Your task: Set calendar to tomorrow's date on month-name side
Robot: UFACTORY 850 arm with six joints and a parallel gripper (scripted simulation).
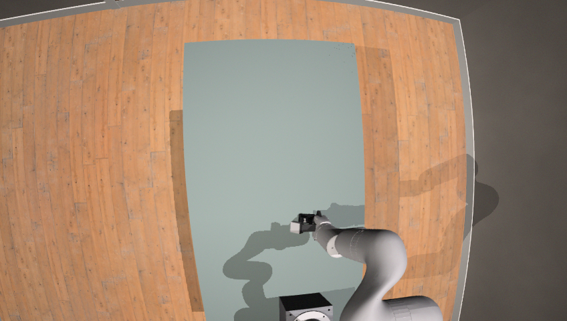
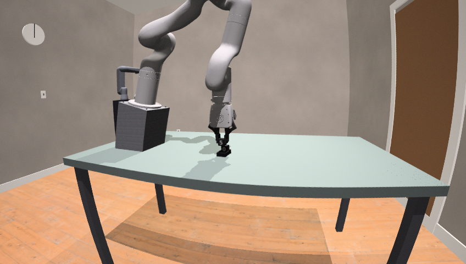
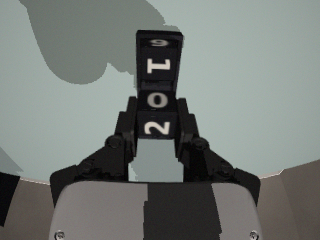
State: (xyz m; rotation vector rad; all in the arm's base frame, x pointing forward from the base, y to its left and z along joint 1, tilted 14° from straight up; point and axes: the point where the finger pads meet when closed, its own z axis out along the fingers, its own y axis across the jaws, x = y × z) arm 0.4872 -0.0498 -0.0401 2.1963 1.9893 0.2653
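Exterior view: the end effector (image 2: 222, 138) (image 3: 156, 110), fingers part-open, grips one cube (image 2: 221, 142) (image 3: 157, 116) above the tray (image 2: 222, 154) (image 3: 172, 82) on the surface (image 2: 277, 163) (image 1: 270, 131) (image 3: 240, 100); slight misalignment could jam it against the seated cube (image 2: 224, 149) (image 3: 159, 65).

We counted: one robot arm (image 1: 384, 248) (image 2: 222, 62); one gripper (image 1: 307, 219) (image 2: 222, 141) (image 3: 156, 110); two black cubes (image 1: 304, 219) (image 2: 224, 149) (image 3: 158, 66), numbered; one tray (image 1: 299, 217) (image 2: 222, 154) (image 3: 160, 33); one table (image 1: 270, 119) (image 2: 294, 163) (image 3: 65, 110). We also listed four table legs (image 2: 93, 215), one wall clock (image 2: 33, 34), one brown door (image 2: 425, 81). We found one cube between the gripper's fingers and one in the tray.
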